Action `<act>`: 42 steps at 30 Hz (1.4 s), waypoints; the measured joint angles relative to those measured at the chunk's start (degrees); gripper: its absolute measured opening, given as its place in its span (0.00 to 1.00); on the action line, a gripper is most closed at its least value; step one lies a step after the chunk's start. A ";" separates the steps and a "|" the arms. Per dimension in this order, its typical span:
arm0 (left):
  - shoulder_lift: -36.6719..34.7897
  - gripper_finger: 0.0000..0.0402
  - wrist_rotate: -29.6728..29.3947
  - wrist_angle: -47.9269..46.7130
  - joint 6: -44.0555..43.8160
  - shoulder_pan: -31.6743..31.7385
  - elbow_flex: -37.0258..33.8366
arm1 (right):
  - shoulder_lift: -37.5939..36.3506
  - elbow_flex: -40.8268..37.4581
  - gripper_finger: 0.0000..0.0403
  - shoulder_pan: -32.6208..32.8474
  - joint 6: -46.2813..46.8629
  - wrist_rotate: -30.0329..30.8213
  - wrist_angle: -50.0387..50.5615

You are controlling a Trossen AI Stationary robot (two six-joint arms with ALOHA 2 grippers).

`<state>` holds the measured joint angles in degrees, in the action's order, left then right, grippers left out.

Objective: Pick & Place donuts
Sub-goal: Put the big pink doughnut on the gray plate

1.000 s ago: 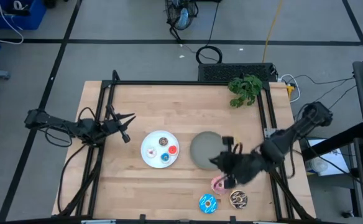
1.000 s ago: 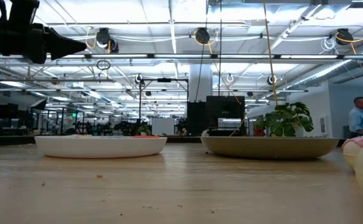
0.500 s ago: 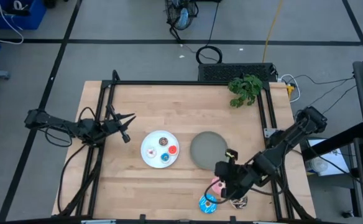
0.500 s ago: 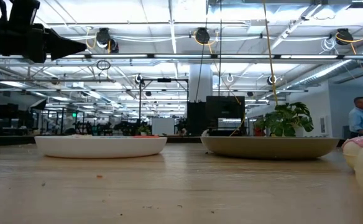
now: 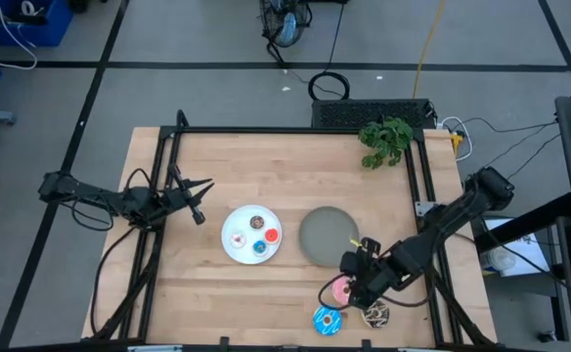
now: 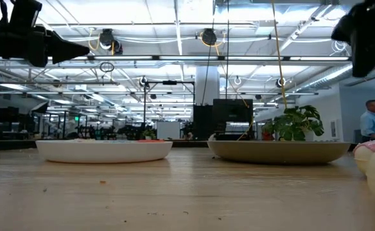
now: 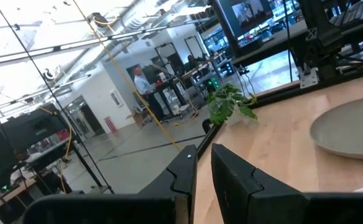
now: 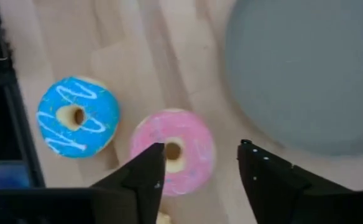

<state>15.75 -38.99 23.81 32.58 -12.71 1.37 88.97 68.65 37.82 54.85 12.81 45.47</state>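
Note:
Three larger donuts lie flat on the table near its front edge: pink [image 5: 340, 290], blue sprinkled [image 5: 326, 319] and chocolate sprinkled [image 5: 375, 314]. My right gripper [image 8: 200, 155] hangs open above the pink donut [image 8: 172, 151], one finger on either side of its ring's rim and clear of it. In the low view it shows high over the table [image 6: 366, 31]. Small donuts sit on the white plate [image 5: 235, 246]. My left gripper [image 5: 201, 200] waits at the table's left, raised, with a narrow gap between its fingers [image 7: 204, 163].
A bare grey plate [image 5: 320, 233] lies just beyond the pink donut, right of the white plate. A green plant [image 5: 385, 142] stands at the far right corner. Black frame rails [image 5: 158, 225] run along the table's left and right sides. Bare wood lies at the near left.
My right gripper has moved from the grey plate's near right rim toward the table's near edge and now stands over the pink donut. It has also come into the low view at the upper right. The donuts have stayed in place.

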 joint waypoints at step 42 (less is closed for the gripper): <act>0.00 0.14 -0.62 -2.67 -0.29 -0.01 0.00 | 10.62 -10.02 0.54 -2.45 -7.13 -10.42 -14.73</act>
<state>15.74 -39.61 21.15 32.29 -12.72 1.37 99.59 58.63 35.37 47.72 2.39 30.74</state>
